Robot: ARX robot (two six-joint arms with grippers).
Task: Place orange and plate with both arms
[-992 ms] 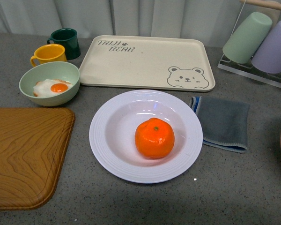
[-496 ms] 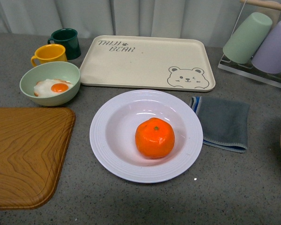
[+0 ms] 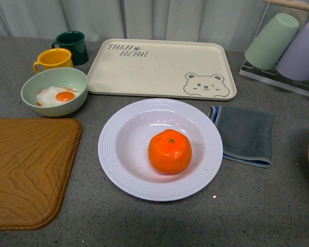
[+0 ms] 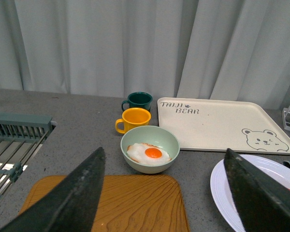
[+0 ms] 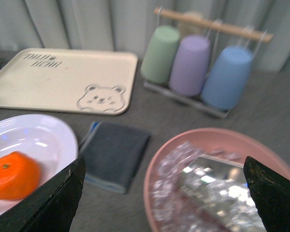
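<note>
Orange on glossy white is what we check first: the orange (image 3: pixel 170 151) lies in the well of the plate (image 3: pixel 111 154), stem dot up, slightly toward the right side. Across the last second we see no shift in either, nor in anything else on the bench (image 3: pixel 257 206). No arm shows in the front view. We judge that the fruit is already placed but the right arm is on the move, so the task looks still under way.

In the wrist views, the left hand (image 4: pixel 163 153) is released, its fingers spread wide with nothing between them, looking over the wooden tray (image 3: pixel 26 170). The right hand (image 5: pixel 163 160) is equally spread and empty, near the pink bowl (image 5: pixel 183 137).

Around, left to right:
- the wooden tray
- the pale green bowl (image 3: pixel 54 82) holding a fried egg (image 3: pixel 58 96)
- the yellow mug (image 3: pixel 54 59) and dark green mug (image 3: pixel 72 47) behind it
- the cream bear tray (image 3: pixel 159 67) just behind the plate
- the grey cloth (image 3: pixel 245 135) just beside the plate's right rim, touching or not we cannot tell
- the cup rack (image 3: pixel 278 43)
- the pink bowl, with something crinkly inside

If the plate must travel, the cloth and cream bear tray crowd it most.
</note>
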